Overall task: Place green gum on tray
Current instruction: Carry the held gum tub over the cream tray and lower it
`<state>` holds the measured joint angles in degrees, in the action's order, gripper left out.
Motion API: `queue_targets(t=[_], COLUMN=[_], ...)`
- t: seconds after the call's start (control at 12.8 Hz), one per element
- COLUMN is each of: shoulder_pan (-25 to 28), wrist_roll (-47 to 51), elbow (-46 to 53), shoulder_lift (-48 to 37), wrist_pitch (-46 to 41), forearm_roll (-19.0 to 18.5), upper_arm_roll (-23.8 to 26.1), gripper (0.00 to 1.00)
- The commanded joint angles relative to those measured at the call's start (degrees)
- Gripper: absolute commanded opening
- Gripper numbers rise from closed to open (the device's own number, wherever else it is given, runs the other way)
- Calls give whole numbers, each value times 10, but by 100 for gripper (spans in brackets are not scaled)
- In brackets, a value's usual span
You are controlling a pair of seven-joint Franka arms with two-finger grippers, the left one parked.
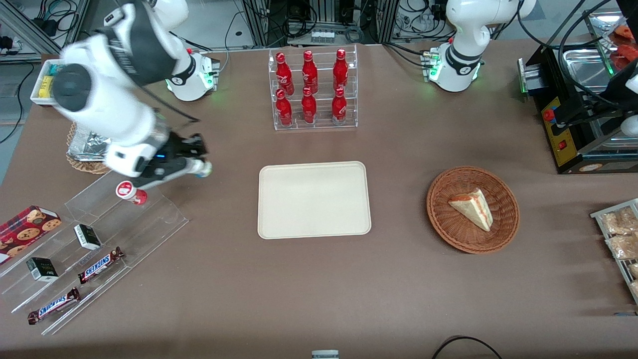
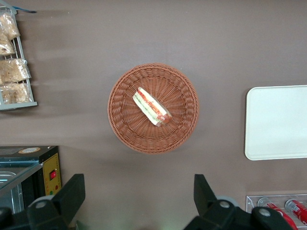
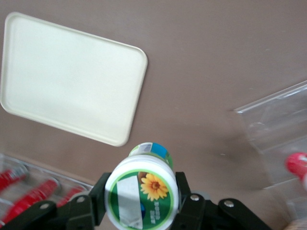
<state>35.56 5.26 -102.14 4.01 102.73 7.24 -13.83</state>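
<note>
The green gum point(image 3: 142, 195) sits clamped between the fingers of our gripper point(image 1: 195, 167), which is closed on the bottle's sides just below its round lid, so the lid's green label faces our wrist camera. We hold it that way, we judge, because a pinch across the narrow body keeps the bottle steady during the carry and lets it come down upright. It hangs in the air above the bare worktop point(image 1: 319, 279), clear of the acrylic rack point(image 1: 107, 234) where the red-and-white bottle point(image 1: 130, 192) stands on the middle step.

The tray point(image 1: 314, 199) is our landmark: the gum is near its short edge on the working arm's end, not yet over it. Nothing lies on the tray, so any spot on it would serve. The wicker basket point(image 1: 472, 209) with its sandwich wedge lies well apart from the tray, toward the parked arm's end.

Our arm reaches out from its base, forearm slanting down and the wrist bent so that the gripper points almost straight down. We judge the carry to be partway along, with release to follow once the bottle is over the tray.
</note>
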Motion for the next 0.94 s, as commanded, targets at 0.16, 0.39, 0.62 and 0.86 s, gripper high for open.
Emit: queue_targets(t=[0.16,0.39,0.62,0.86], shoulder_pan=[87,127,166,174], wrist_roll=[160,245,304,313], elbow=[70,70,70,63], shoulder_lift=[119,172,229,262], wrist_pitch=[86,168,250,302], forearm_roll=[27,28,39,39], upper_arm_roll=[-8,-8,-9,-9], gripper=[0,0,0,0])
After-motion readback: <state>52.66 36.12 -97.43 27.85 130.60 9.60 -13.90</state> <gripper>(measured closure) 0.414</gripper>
